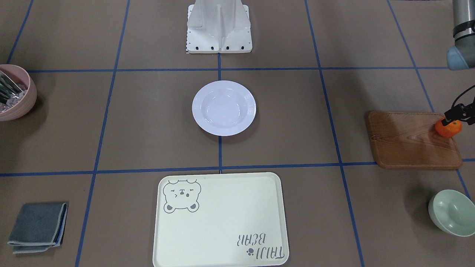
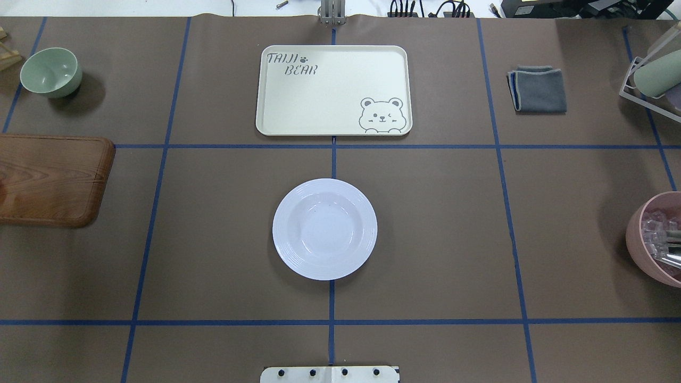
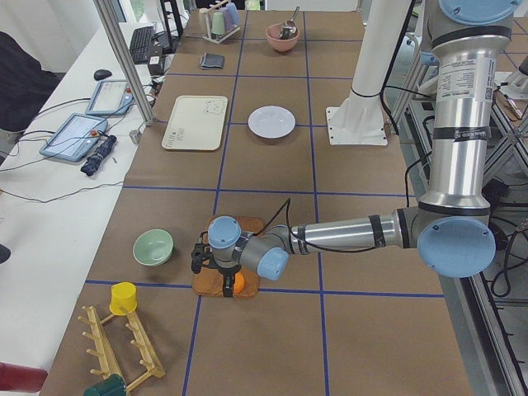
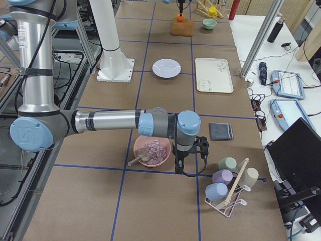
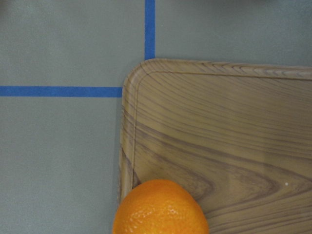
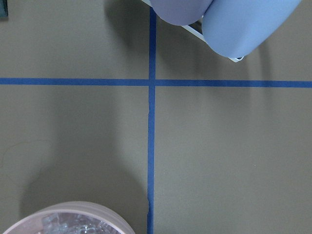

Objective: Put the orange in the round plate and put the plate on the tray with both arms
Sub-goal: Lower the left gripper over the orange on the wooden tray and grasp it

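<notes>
The white round plate (image 1: 223,108) sits empty at the table's middle, and the cream bear tray (image 1: 220,218) lies empty beyond it. The orange (image 1: 448,128) rests on a corner of the brown wooden board (image 1: 412,139); it fills the bottom edge of the left wrist view as the orange (image 5: 161,207). My left gripper (image 1: 452,115) hangs right over the orange, one black finger at its top; it is open. My right gripper (image 4: 178,168) points down beside the pink bowl (image 4: 150,150), its jaws open.
A pale green bowl (image 1: 451,212) stands near the board. A folded grey cloth (image 1: 37,227) lies on the right arm's side of the tray. A cup rack (image 4: 228,183) stands close to the right gripper. The robot base (image 1: 219,27) is behind the plate.
</notes>
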Tool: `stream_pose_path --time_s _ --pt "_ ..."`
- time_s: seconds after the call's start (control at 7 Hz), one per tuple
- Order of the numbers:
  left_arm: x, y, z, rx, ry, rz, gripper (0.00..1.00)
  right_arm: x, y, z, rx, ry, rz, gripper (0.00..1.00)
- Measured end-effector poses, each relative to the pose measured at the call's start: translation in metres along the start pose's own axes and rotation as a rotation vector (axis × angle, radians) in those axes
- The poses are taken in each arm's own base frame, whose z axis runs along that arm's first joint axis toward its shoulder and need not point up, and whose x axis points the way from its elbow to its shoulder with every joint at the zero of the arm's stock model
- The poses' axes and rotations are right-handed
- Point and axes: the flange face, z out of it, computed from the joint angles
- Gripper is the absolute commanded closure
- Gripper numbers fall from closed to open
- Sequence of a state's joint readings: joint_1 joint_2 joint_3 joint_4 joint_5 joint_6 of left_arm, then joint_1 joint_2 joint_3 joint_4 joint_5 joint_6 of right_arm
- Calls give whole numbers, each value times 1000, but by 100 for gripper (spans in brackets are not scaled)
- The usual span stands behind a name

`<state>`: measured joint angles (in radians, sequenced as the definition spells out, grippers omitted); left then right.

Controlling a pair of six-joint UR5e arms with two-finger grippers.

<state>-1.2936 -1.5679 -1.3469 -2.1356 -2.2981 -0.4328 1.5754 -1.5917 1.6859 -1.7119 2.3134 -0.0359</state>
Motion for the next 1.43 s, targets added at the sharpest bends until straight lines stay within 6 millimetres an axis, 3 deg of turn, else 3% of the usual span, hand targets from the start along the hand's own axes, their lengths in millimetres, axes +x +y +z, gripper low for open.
stream_pose_path --time_s 0.57,0.71,0.86,1.0,1.14,1.29,1.43 --pt "8 -12 24 -27 -31 17 3 -1 0 0 0 -6 1 0" --pt "7 -10 26 -35 -34 15 42 0 0 1 -2 -8 2 0" --pt "5 -6 28 -43 -34 8 94 0 1 1 -2 -11 3 0" --pt "3 -3 29 -50 -31 0 100 0 1 1 -2 -12 3 0" --pt "3 -1 28 -52 -29 -3 100 0 1 1 -3 -12 4 0" --pt "12 -4 20 -50 -15 1 100 0 1 1 -3 -13 4 0" --pt "43 -14 -3 -63 9 -4 100 0 2 1 -3 -12 5 0"
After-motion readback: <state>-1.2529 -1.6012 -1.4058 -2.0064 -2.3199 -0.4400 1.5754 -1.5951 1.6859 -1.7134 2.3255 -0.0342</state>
